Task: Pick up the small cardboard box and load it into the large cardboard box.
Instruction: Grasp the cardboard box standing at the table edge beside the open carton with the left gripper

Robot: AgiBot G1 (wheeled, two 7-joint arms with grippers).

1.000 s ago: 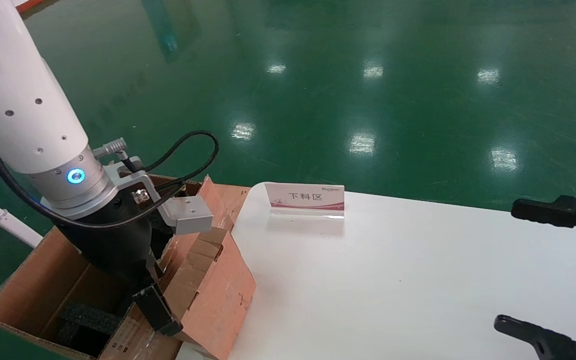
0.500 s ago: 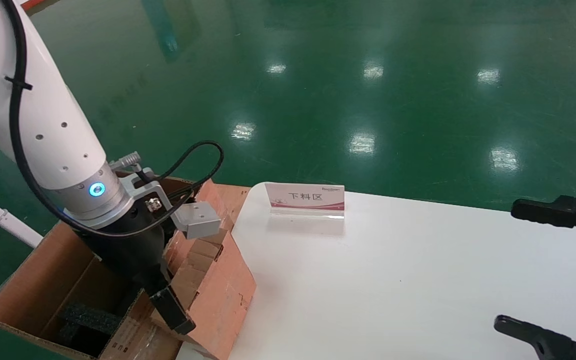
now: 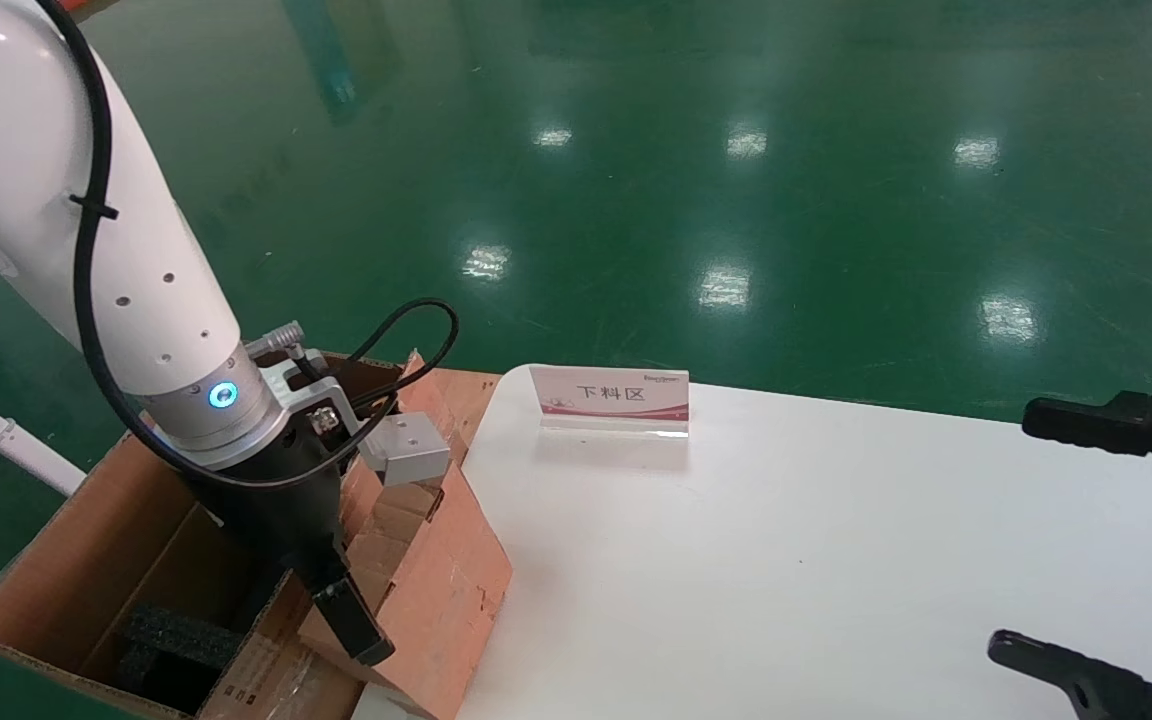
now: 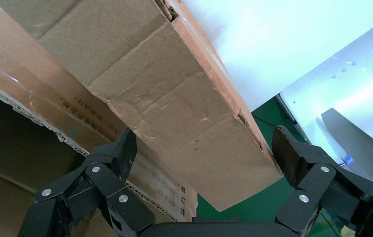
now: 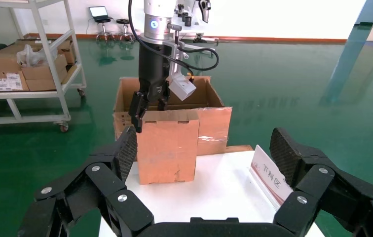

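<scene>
**Small box at the table edge, left gripper on its top**

In the lower left of the head view, the left gripper [image 3: 361, 590] reaches down at the small cardboard box [image 3: 436, 590], which stands on the left edge of the white table [image 3: 786, 560] – right against the large cardboard box [image 3: 66, 560]. The right wrist view shows one black finger [image 5: 136, 112] lying against the outer side of the small box's top corner. In the left wrist view the jaws are spread wide, with a cardboard edge [image 4: 184, 113] running between them; whether they press on it cannot be told.

The large cardboard box sits off the table at the bottom left of the head view, open, with black foam [image 3: 171, 645] inside and a taped, printed flap [image 3: 266, 670] beside the small box.

The right gripper [image 3: 1116, 545] hangs at the right edge of the head view over the table – jaws wide apart, holding nothing. A small sign [image 3: 609, 397] stands at the table's far edge.
</scene>
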